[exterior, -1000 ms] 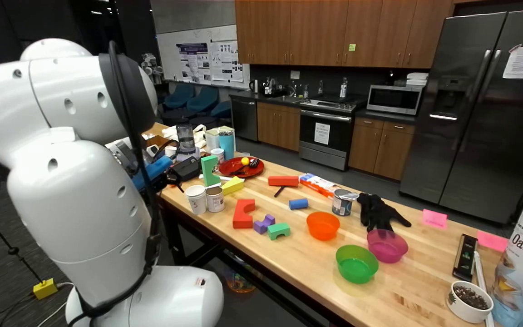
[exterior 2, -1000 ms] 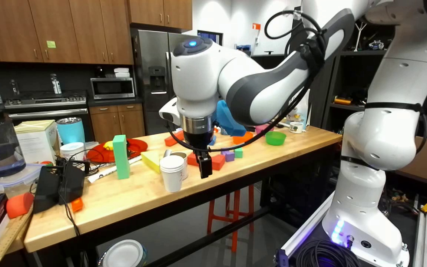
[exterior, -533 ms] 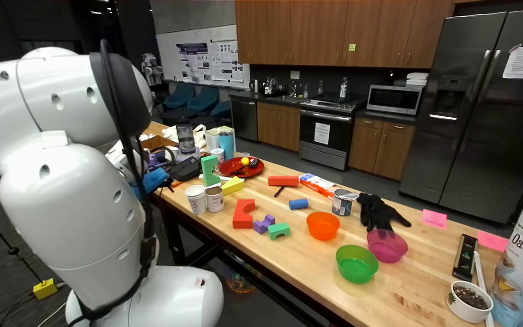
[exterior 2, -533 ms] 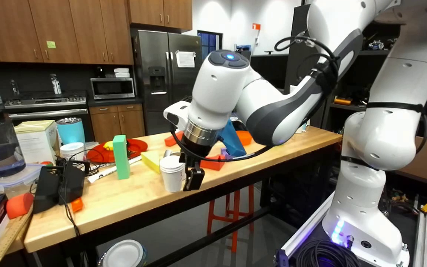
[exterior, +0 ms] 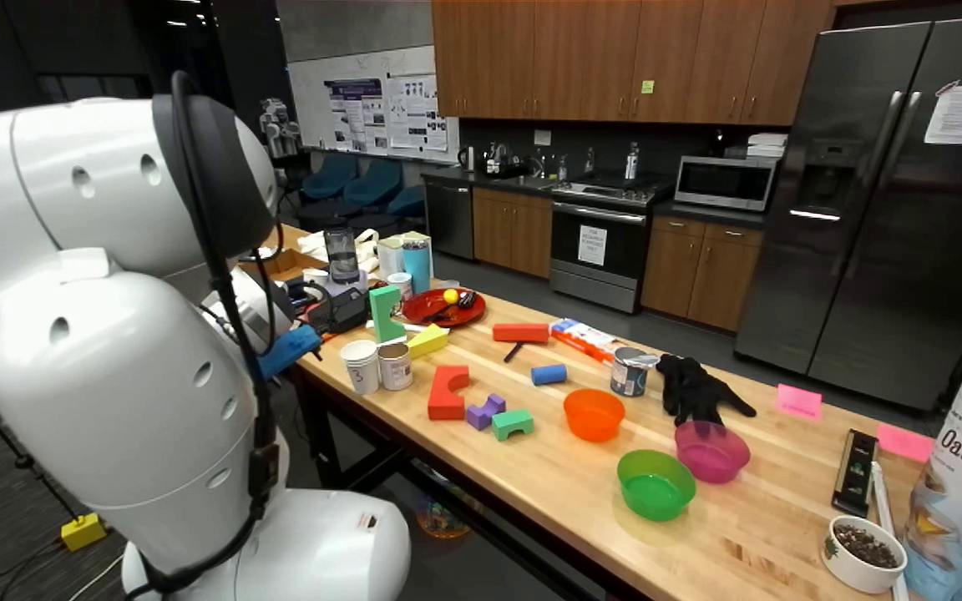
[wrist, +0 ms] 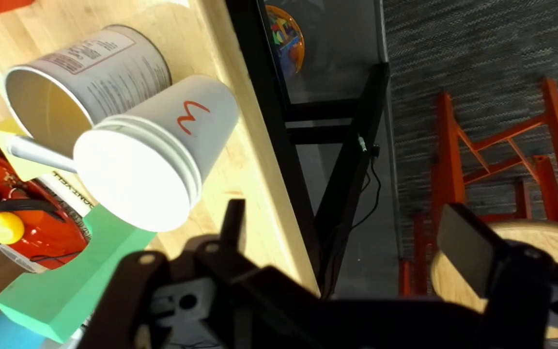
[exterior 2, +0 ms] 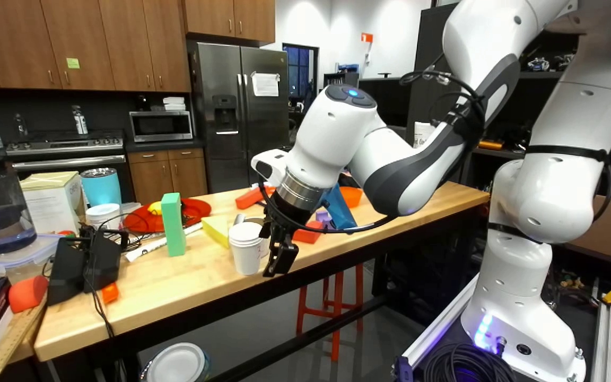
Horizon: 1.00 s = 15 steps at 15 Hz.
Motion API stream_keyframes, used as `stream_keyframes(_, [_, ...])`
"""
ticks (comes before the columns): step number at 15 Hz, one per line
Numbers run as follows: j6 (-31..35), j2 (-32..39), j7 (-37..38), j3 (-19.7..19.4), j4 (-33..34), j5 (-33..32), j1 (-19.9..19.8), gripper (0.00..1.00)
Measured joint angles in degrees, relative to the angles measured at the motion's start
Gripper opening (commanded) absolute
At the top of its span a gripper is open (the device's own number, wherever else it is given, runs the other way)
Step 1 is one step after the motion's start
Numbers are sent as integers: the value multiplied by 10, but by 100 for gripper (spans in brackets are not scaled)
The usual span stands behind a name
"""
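Two nearby containers: cup stack, open can — handle across its mouth
White bowl: dark bits
End effector: jaws apart

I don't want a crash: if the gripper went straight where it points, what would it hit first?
Likely the table edge, seen through the open gripper; depth is unclear, so it might just miss.
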Motion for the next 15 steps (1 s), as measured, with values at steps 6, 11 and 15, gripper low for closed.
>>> stream_keyframes(6, [20,-2,-6,-29,-20,4,0,100])
stream_keyframes(11, [-58,-2,-84,-36,-18,55,-14,100])
stream_keyframes(15, [-65,-2,-174,-51,-14,28,-48,100])
